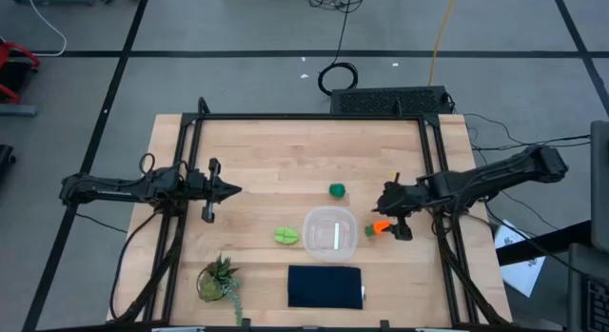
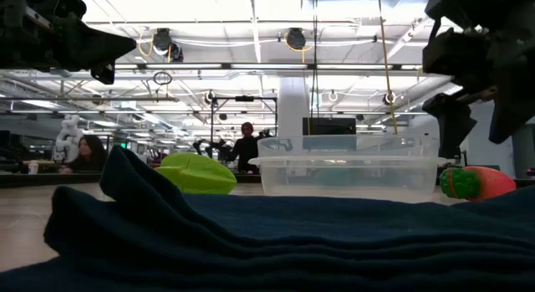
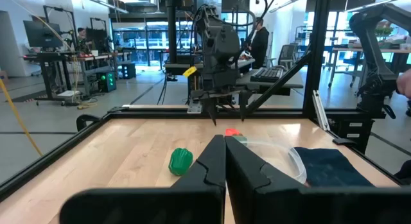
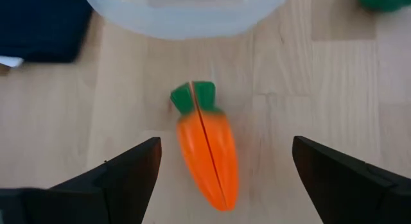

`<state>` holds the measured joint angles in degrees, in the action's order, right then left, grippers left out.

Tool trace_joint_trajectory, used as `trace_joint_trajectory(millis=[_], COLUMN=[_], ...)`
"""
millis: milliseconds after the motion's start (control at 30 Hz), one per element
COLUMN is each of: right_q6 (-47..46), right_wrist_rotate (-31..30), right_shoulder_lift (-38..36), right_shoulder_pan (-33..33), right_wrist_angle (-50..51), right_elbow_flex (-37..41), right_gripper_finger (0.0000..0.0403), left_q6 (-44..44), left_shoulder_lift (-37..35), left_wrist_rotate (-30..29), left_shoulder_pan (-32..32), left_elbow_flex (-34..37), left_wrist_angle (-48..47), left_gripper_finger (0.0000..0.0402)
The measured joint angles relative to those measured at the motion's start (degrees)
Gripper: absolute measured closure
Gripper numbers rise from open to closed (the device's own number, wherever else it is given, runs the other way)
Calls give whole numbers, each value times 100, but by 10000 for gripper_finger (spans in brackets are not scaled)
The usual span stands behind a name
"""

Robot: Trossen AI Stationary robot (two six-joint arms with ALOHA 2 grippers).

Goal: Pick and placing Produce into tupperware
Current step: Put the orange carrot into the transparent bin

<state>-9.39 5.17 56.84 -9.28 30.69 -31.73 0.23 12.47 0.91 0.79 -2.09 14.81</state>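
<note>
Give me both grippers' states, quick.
Left gripper: shut, empty, parked at the table's left.
Right gripper: open, straddling the orange toy carrot, not gripping.

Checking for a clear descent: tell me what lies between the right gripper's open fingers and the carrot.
Only bare wooden table. In the right wrist view the right gripper straddles the carrot, with nothing between either finger and it.

The right pincer is wide open with the carrot lying between its fingers, and bare tabletop on both sides. The clear box sits just past the carrot's green end. The box's top is open.
</note>
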Motion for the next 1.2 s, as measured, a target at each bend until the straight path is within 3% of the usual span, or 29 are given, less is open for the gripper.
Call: trace_joint_trajectory(millis=[867,1200], right_q6=[-24,596], right_wrist_rotate=[-107,-222], right_shoulder_lift=[579,592], right_shoulder_pan=[-223,-526], right_wrist_angle=[-1934,-2082], right_elbow_flex=[1187,1198], right_gripper_finger=[62,70], left_q6=[96,106], left_shoulder_lift=[1,1], left_wrist_rotate=[-4,-4], left_shoulder_pan=[-1,-1], left_elbow_flex=[0,0], left_wrist_angle=[0,-2], left_gripper_finger=[401,401])
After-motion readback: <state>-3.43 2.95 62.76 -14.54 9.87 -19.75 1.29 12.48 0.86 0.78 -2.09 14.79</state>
